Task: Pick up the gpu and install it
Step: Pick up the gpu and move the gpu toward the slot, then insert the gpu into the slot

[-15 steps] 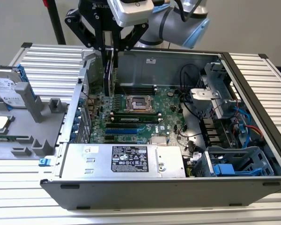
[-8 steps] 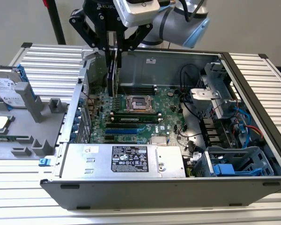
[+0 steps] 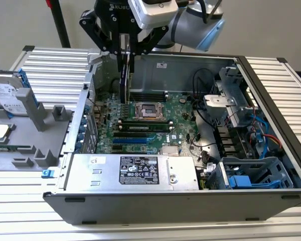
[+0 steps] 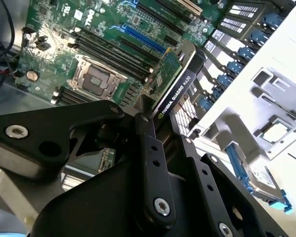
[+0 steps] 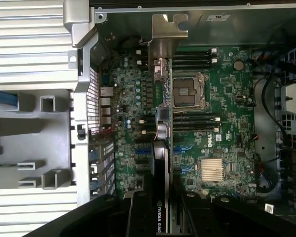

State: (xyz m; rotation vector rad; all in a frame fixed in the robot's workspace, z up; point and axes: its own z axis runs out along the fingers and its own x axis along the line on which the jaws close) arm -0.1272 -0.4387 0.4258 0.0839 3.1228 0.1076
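Observation:
My gripper (image 3: 125,50) is shut on the gpu (image 3: 124,83) and holds it on edge above the large green motherboard (image 3: 150,123), inside the open computer case (image 3: 271,100). In the second wrist view the gpu (image 4: 176,84) shows its black cooler beside its green board, clamped between the black fingers (image 4: 149,143) of the gripper (image 4: 165,126). In the first wrist view the gpu (image 5: 162,148) appears edge-on over the blue and black expansion slots (image 5: 143,148). Its silver bracket (image 5: 168,24) points at the case's rear wall. The gripper (image 5: 163,210) holds the card's near end.
The CPU socket (image 3: 146,110) and memory slots lie just beside the card. A silver power supply (image 3: 135,170) fills the case's front. Cables and a drive cage (image 3: 251,173) crowd the exterior view's right. A hard drive with blue rails (image 3: 7,93) rests on a grey fixture (image 3: 40,135) outside.

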